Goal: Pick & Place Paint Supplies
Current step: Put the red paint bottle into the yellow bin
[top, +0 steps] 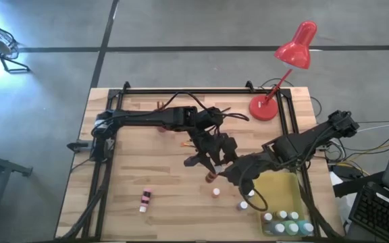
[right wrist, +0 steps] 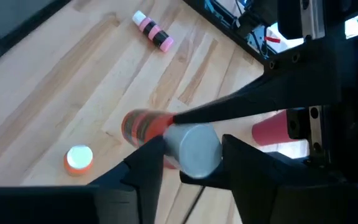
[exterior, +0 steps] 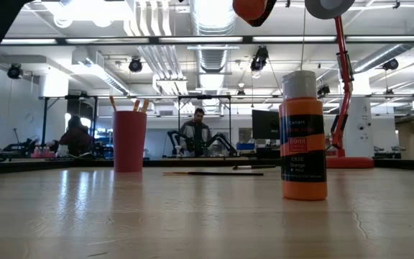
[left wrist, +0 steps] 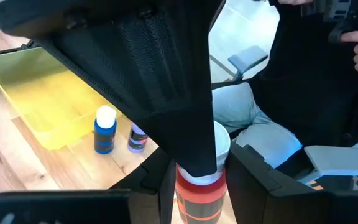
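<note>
Wooden table [top: 134, 135]: high view; red desk lamp [top: 275, 104] at far right corner, yellow tray [top: 279, 189] at near right.
left hand [top: 211, 160]: over table centre, clenched on held orange bottle [top: 210, 177].
right hand [top: 238, 177]: just beside left hand, on the tray side.
standing orange bottle [top: 216, 192]: upright on table, near both hands, white cap up.
pink bottle [top: 144, 199]: lying on table, well apart to the left.
white-capped bottles [top: 282, 216]: grouped at near end of tray.

low view: standing orange bottle [exterior: 304, 137] upright on table; red cup [exterior: 129, 140] farther back, paintbrush handles [exterior: 136, 105] upright in it; two paintbrushes [exterior: 207, 173] flat on table; person [exterior: 198, 129] in room beyond.

left wrist view: held orange bottle [left wrist: 197, 193] between left fingers [left wrist: 160, 186]; blue bottle [left wrist: 104, 129] and purple bottle [left wrist: 137, 138] upright just beside tray rim [left wrist: 17, 68].

right wrist view: held orange bottle [right wrist: 145, 124] off the table, lying sideways; right fingers [right wrist: 143, 171] released, one on each side of its white cap, narrow gap on one side.
</note>
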`<state>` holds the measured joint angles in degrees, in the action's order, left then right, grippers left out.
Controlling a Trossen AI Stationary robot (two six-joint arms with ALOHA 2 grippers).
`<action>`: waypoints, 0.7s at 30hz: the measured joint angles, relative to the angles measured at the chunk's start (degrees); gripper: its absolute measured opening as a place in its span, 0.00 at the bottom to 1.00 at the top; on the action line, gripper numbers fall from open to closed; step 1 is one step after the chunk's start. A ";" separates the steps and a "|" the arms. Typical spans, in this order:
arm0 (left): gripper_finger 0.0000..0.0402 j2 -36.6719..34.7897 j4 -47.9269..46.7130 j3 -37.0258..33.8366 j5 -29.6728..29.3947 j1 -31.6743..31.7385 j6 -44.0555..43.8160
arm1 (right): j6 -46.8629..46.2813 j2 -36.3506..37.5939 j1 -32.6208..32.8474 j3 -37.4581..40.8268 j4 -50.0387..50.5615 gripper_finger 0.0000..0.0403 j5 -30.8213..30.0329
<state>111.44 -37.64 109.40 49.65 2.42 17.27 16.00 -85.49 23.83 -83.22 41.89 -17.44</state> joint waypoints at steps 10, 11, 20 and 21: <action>0.28 -0.02 -0.77 0.00 -0.16 -0.28 0.99 | -3.82 -0.02 -0.61 -1.53 0.42 0.46 5.95; 0.28 -0.02 -0.80 0.00 -0.17 -0.28 0.94 | -3.74 -0.02 -0.61 -1.53 0.58 0.45 5.94; 0.28 -0.02 -0.75 0.00 -0.06 -0.26 0.62 | -3.23 -0.02 -0.65 -1.53 0.60 0.37 5.48; 0.28 -0.02 -0.75 0.00 -0.04 -0.24 0.62 | -3.32 -0.02 -0.65 -1.53 0.64 0.36 5.47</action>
<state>111.42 -38.39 109.40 49.60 2.17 17.89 12.68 -85.52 23.18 -84.75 42.53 -11.97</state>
